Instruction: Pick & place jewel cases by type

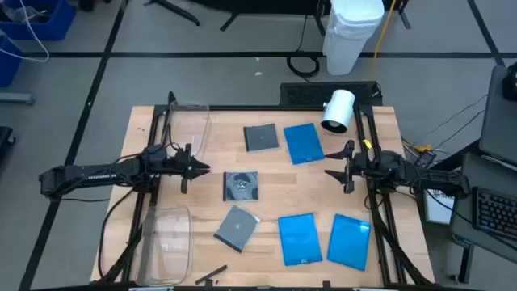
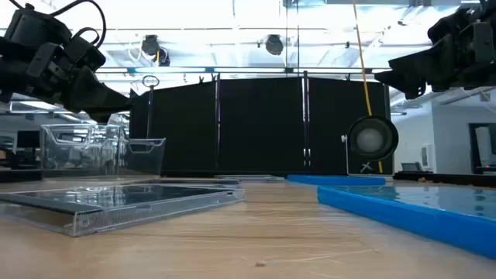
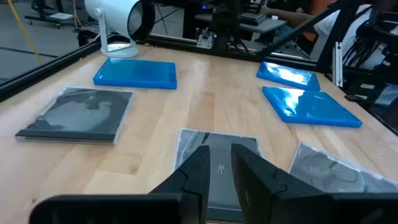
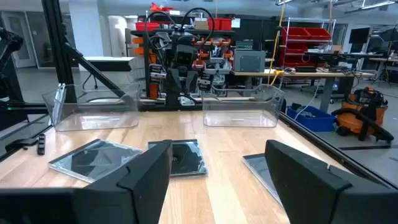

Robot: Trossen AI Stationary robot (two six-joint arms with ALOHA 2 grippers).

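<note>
Six jewel cases lie flat on the wooden table [image 1: 161, 202]. Far row: a grey case [image 1: 260, 137] and a blue case [image 1: 304, 143]. At the middle lies a clear case showing a disc [image 1: 241, 186]. Near row: a grey case [image 1: 237, 227] and two blue cases [image 1: 299, 238] [image 1: 350, 241]. My left gripper [image 1: 203, 168] hovers just left of the disc case [image 3: 217, 140], its fingers a narrow gap apart with nothing between them. My right gripper [image 1: 329, 171] hovers right of the blue far case, wide open [image 4: 221, 168] and empty.
Two clear plastic bins stand on the table's left side, one at the far corner [image 1: 187, 123] and one at the near corner [image 1: 166, 241]. A white cylindrical device [image 1: 339, 110] sits at the far right edge. Black frame rails run along both table sides.
</note>
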